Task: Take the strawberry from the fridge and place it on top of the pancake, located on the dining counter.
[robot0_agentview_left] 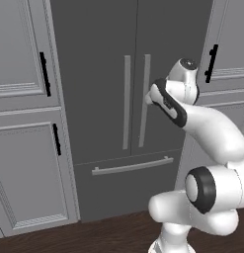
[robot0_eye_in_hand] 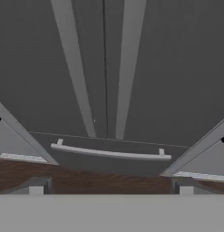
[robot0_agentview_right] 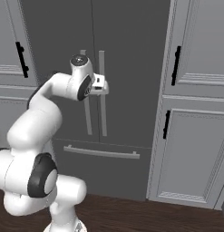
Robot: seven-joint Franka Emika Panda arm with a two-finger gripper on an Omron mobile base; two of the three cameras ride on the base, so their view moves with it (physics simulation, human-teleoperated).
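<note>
The fridge [robot0_agentview_left: 103,74] fills the frame's centre, both doors shut; the tool [robot0_agentview_right: 102,85], jaws spread wide and empty, sits near its right handle [robot0_agentview_left: 144,101].

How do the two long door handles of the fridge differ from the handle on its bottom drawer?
The door handles stand upright as a pair beside the centre seam of the fridge; the drawer handle lies horizontal, alone, below them. The open gripper is level with the door handles, well above the drawer handle. All three are plain grey bars.
</note>
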